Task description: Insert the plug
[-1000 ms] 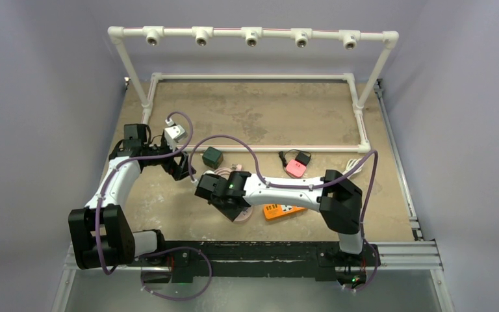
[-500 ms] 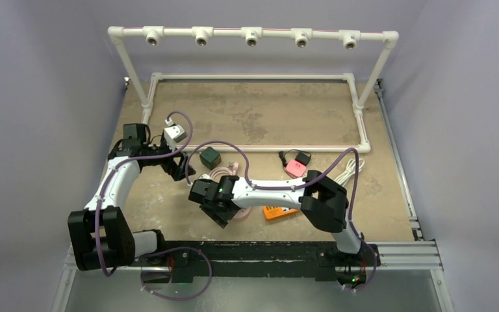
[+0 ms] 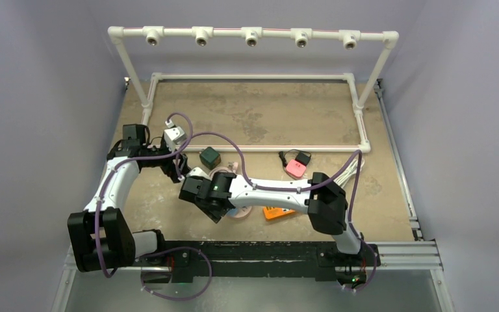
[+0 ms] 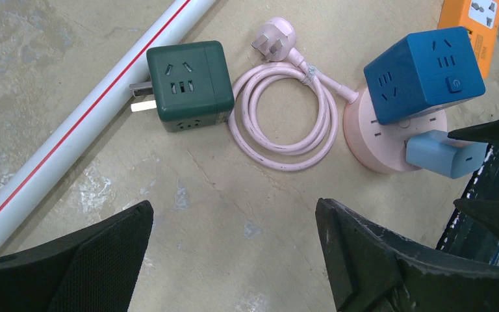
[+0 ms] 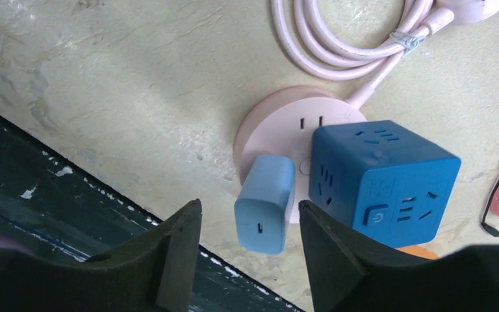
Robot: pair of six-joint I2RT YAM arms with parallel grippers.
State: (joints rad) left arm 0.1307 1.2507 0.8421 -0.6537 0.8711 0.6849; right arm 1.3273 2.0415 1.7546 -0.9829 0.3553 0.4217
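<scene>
Hovering the right hand (image 5: 249, 211), spread, on both sides of the light-blue plug (image 5: 264, 205) standing on the pink round socket (image 5: 266, 120) beside the blue cube (image 5: 383, 175), near the desk's (image 5: 104, 91) front edge; holding the left hand (image 4: 232, 208) spread and empty.

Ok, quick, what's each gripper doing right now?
Left gripper: open, holding nothing.
Right gripper: open, jaws either side of the light blue charger that sits on the pink power strip, not gripping it.
</scene>
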